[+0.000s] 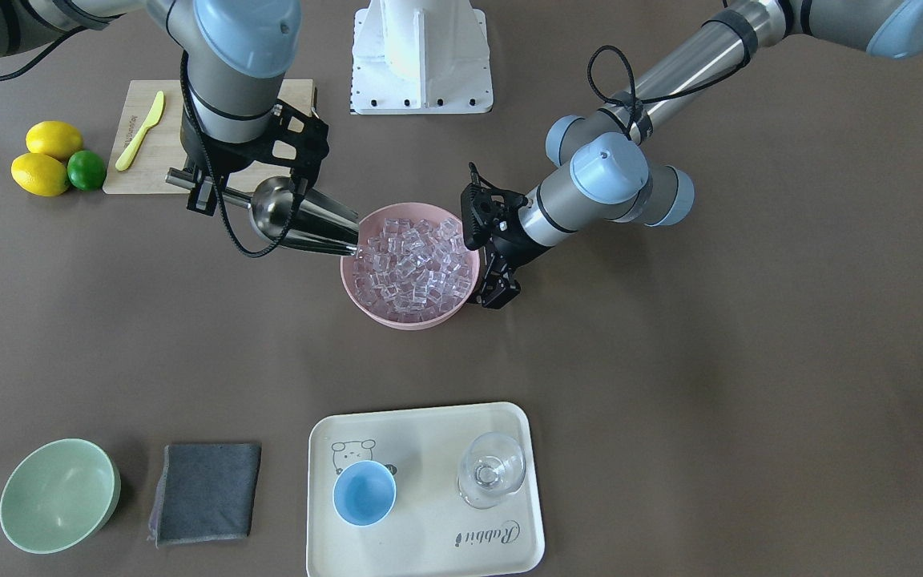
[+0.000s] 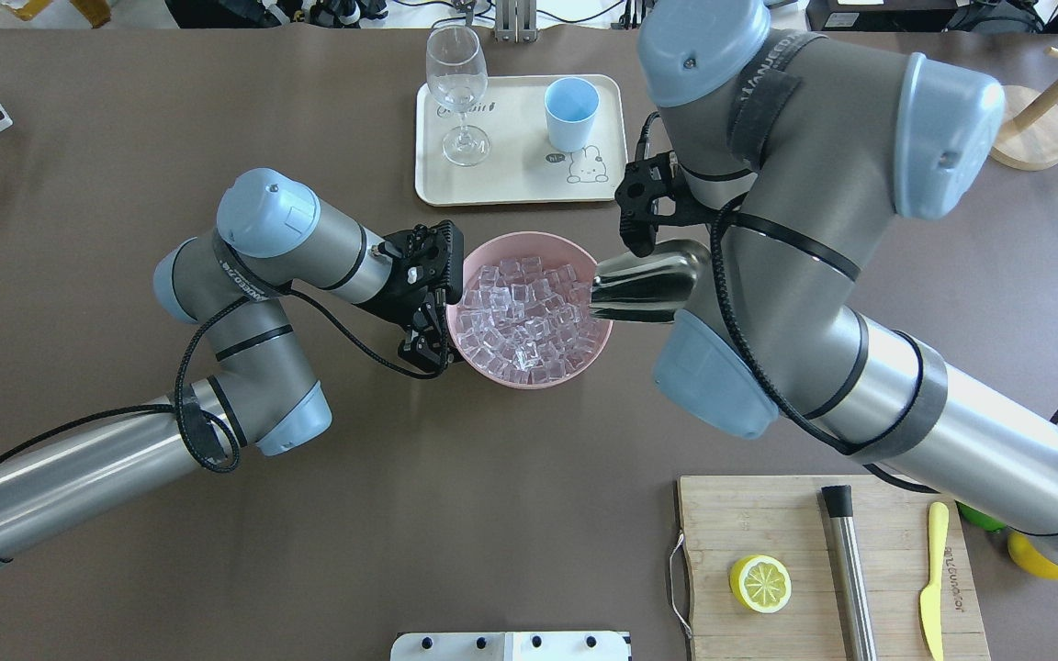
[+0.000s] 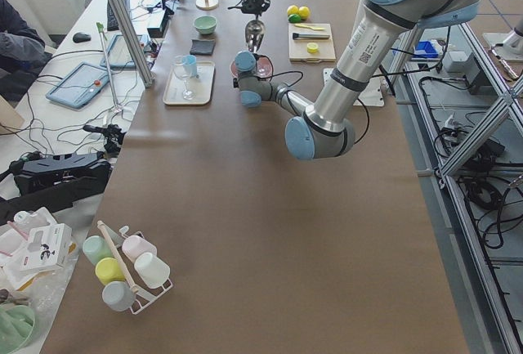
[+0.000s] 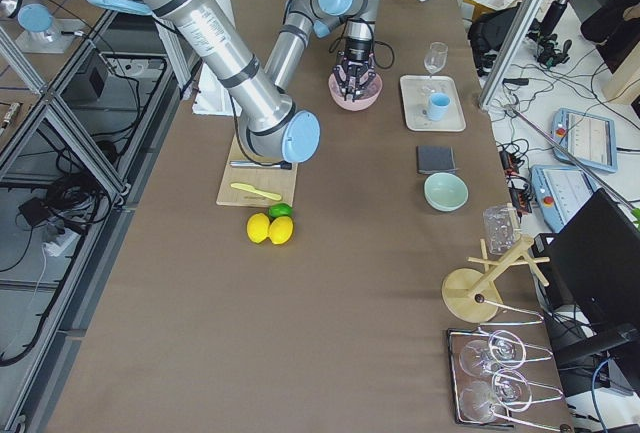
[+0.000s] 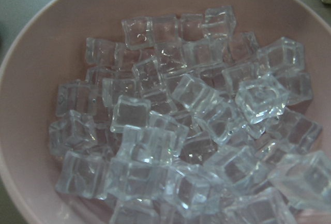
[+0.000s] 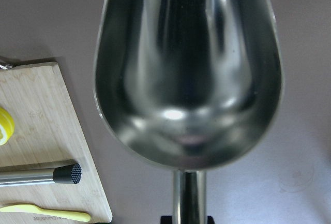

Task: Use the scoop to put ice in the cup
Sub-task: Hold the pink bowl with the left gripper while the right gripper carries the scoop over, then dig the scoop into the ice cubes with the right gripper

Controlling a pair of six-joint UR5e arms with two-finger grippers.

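**Scoop mouth at bowl rim, trough bare steel**

Ice sat heaped in the pink bowl at mid-table, and cubes filled the left wrist view. Scoop hung at the bowl's rim on the robot's right side. Its mouth was at the outermost cubes, touching or just above; can't tell which. Trough was roughly level, with the mouth tipped slightly down. Right wrist view showed only bare steel inside.

Right gripper was clenched on the scoop's handle, with the handle end poking past the fingers toward the cutting board. Right arm: forearm came in from the near right corner and the wrist folded over the scoop, hiding the handle in the overhead view.

Left gripper sat at the bowl's opposite rim, fingers pointing down against it. Can't tell whether they were pinching the rim or released. Left arm: forearm lay low from the left edge, elbow doubled back, wrist aimed at the bowl.

Cup stood upright on the tray at the middle of the far edge, on the tray's right half. It was well apart from bowl and scoop. Stemmed glass stood beside it, not touching.

Cutting board lay at the near edge toward the right corner. It carried a lemon half, a steel rod and a yellow knife.
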